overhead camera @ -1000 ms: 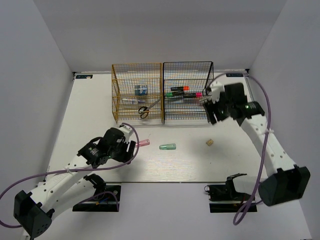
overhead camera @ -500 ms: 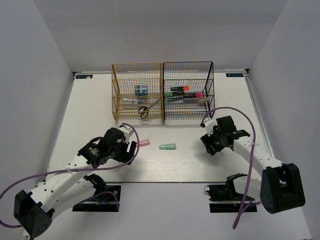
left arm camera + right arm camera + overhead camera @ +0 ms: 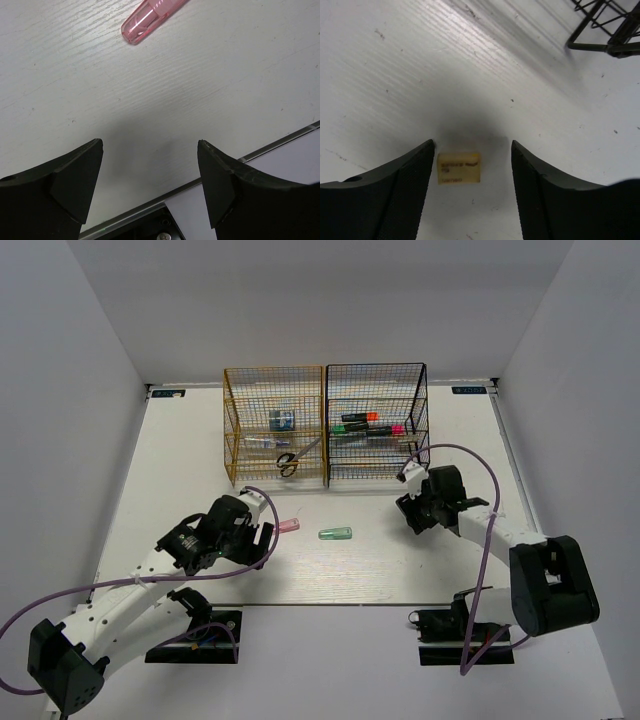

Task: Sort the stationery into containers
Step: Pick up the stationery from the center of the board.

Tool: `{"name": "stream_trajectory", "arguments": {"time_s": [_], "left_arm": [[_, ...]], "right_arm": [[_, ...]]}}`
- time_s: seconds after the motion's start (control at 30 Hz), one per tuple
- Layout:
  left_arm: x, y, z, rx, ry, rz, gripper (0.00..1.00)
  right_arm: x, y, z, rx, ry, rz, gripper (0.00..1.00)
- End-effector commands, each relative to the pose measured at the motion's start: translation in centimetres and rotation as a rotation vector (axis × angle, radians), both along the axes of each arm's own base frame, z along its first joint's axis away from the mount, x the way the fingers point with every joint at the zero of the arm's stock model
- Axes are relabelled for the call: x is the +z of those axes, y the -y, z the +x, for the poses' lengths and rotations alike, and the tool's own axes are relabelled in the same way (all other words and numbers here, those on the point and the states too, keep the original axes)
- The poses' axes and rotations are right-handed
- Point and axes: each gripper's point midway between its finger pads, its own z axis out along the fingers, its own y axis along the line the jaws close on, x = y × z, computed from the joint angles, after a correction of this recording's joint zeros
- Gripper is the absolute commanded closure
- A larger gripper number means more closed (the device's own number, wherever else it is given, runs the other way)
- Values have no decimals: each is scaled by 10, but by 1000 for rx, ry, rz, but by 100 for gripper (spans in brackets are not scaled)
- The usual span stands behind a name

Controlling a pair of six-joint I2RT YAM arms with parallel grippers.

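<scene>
Right gripper (image 3: pixel 471 146) hangs low over the table (image 3: pixel 395 60), fingers spread wide, beige eraser (image 3: pixel 459 167) lying right between them. Black rack (image 3: pixel 607 30)'s corner sits off ahead, with lots of bare tabletop around. Left gripper (image 3: pixel 150 145)'s spread too, near the table edge, pink capsule (image 3: pixel 150 12) lying ahead, not touching.

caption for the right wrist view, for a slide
Open right gripper framing the beige eraser on the white table, black rack corner at upper right.

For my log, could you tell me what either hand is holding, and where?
Nothing. The left hand is open and empty; the open right hand straddles the beige eraser without gripping.
</scene>
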Motion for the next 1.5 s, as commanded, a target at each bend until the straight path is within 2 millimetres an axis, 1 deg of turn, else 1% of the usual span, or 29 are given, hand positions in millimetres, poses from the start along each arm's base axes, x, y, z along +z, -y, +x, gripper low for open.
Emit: {"name": "stream_trajectory", "arguments": {"time_s": [0.0,0.1,0.13,0.3,0.5,0.67,0.73,0.77,0.8,0.83,0.9,0.97,1.0,1.03,1.07,1.1,1.13,1.17,1.2,1.23,1.27,1.3,1.33,1.37,1.4,1.43,1.47], "left_arm": [[4,3,2,-3,10,-18,14],[4,3,2,-5,11,-18,14],[4,3,3,-2,11,-17,14],[4,3,3,-5,15,-18,14],[4,3,2,-5,13,-17,14],[5,3,2,-4,12,-18,14],[5,3,2,-3,14,-18,14],[5,2,3,0,14,-18,14],[4,3,3,-1,15,-17,14],[5,3,3,-1,17,-17,14],[5,3,3,-1,19,-17,14],[5,3,3,-3,17,-17,14],[5,3,3,-3,17,-17,14],[5,2,3,1,15,-17,14],[4,2,2,-2,15,-15,14],[5,3,3,-2,20,-16,14],[5,2,3,0,17,-17,14],[4,2,2,-1,13,-15,14],[4,2,2,0,13,-15,14],[4,3,3,-2,14,-16,14],[3,2,3,-2,7,-10,14],[3,3,2,-4,4,-9,14],[3,3,3,-3,4,-9,14],[2,2,2,-3,3,-8,14],[3,2,3,-2,8,-8,14],[4,2,4,-1,11,-7,14],[3,2,3,0,9,-5,14]], "right_arm": [[-5,4,5,-26,0,-18,36],[-6,2,2,-24,-33,-8,40],[-9,3,-3,-21,-60,-11,40],[-11,5,-18,-19,-121,1,40],[-6,3,-29,-27,-176,26,40],[-10,1,-37,-25,-225,44,40],[-12,0,-38,-35,-253,49,43],[-12,-1,-39,-30,-266,55,43],[-14,-2,-40,-31,-280,54,45],[-16,-1,-43,-33,-292,53,51],[-18,0,-42,-41,-295,56,59],[-19,0,-42,-41,-298,55,72],[-19,0,-42,-40,-300,56,77],[-18,-1,-41,-36,-298,61,80],[-15,-1,-41,-35,-297,67,85],[-11,-2,-42,-1,-284,63,87],[-4,-8,-41,32,-279,94,89],[8,-16,-45,129,-263,117,93],[28,-26,-39,185,-208,164,93],[35,-30,-51,225,-245,185,95],[70,-39,-34,271,-157,212,97],[91,-56,-38,405,-108,272,97],[100,-58,-49,436,-142,291,97],[115,-63,-45,472,-103,308,97],[152,-73,-27,501,-2,337,97],[171,-78,-4,493,105,340,99],[188,-75,17,447,183,315,100]]}}
